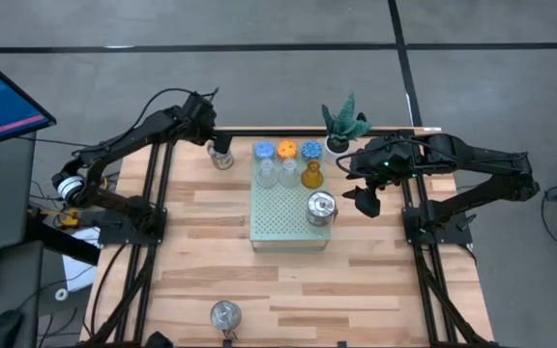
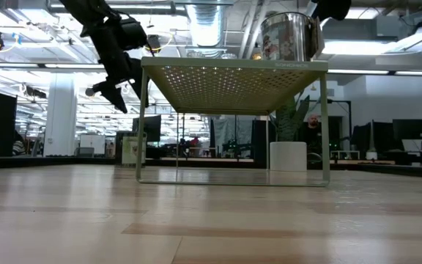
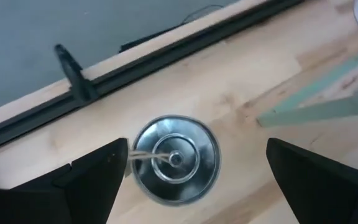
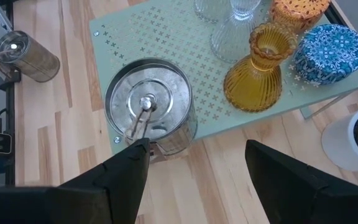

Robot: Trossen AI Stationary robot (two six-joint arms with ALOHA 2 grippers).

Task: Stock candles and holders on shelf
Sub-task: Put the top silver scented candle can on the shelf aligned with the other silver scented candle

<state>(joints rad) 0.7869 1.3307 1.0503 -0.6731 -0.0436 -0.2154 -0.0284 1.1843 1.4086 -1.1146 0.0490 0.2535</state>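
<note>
The shelf (image 1: 283, 217) has bare perforated top across its middle and near-left part. Its far edge is crowded: three candles (image 1: 286, 150) in a row, with two clear glass cups (image 1: 278, 174) and the amber cup (image 1: 311, 175) close in front. A silver tin (image 1: 321, 208) blocks the right edge. The potted plant (image 1: 341, 126) stands just right of the far right corner. Another tin (image 1: 222, 157) stands on the table left of the shelf, and a third (image 1: 224, 314) near the front edge; open tabletop lies between.

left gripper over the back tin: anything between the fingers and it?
Nothing visible. The left gripper hangs open straight above the silver tin on the table, beside the shelf; the wrist view shows only the tin's lid between the fingers.
</note>
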